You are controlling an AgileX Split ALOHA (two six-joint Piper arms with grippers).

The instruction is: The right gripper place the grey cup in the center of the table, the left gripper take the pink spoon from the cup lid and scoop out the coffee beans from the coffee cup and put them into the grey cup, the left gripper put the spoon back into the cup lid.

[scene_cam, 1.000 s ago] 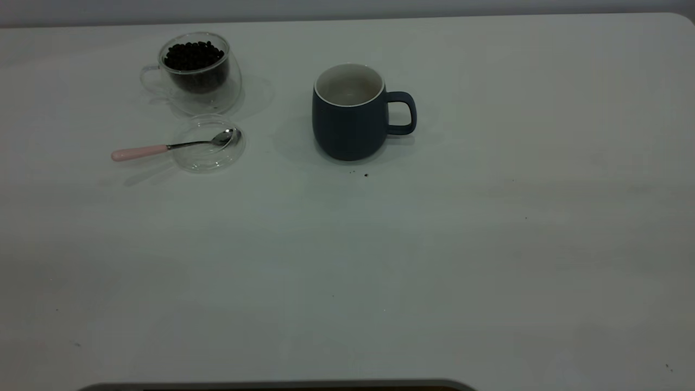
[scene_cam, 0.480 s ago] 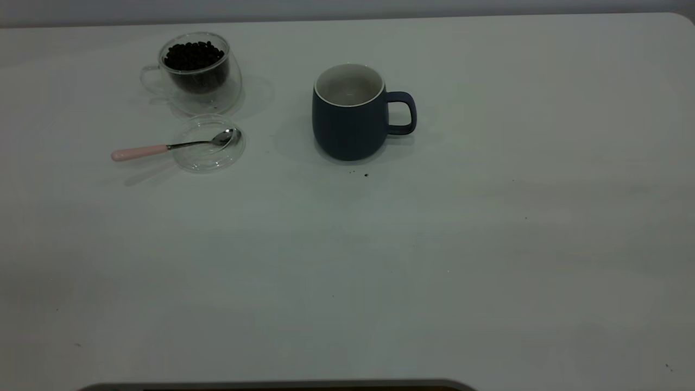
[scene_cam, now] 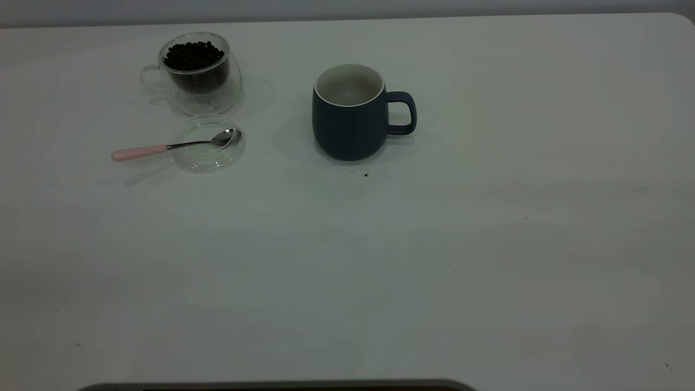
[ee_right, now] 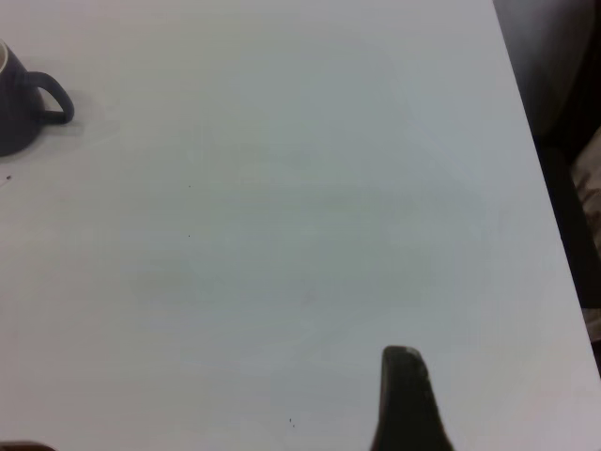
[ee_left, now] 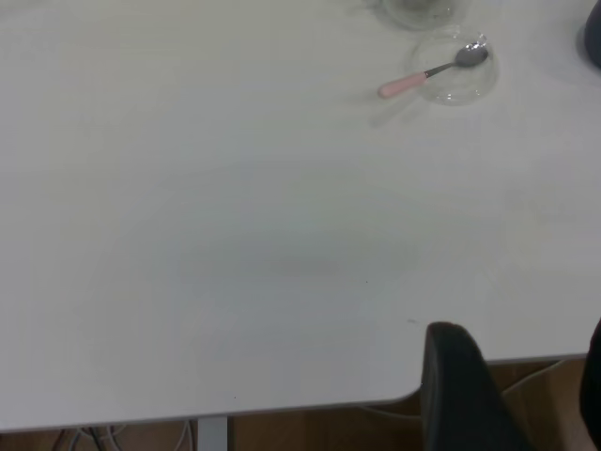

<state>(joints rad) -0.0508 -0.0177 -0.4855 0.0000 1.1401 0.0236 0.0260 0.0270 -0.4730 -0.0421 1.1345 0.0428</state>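
Grey ceramic cup [scene_cam: 350, 117] sits upper centre, unmoved over the last second. The pink-handled metal spoon [scene_cam: 163, 146] rests in the clear glass lid [scene_cam: 209, 157], below the bean-filled glass cup [scene_cam: 198, 70]. That fits a stage before scooping or after it. Left gripper [ee_left: 521, 334] hangs parted; right gripper's state cannot be told.

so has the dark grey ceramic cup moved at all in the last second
No. The dark grey ceramic cup sits at the same spot relative to the dark specks on the table just in front of it.
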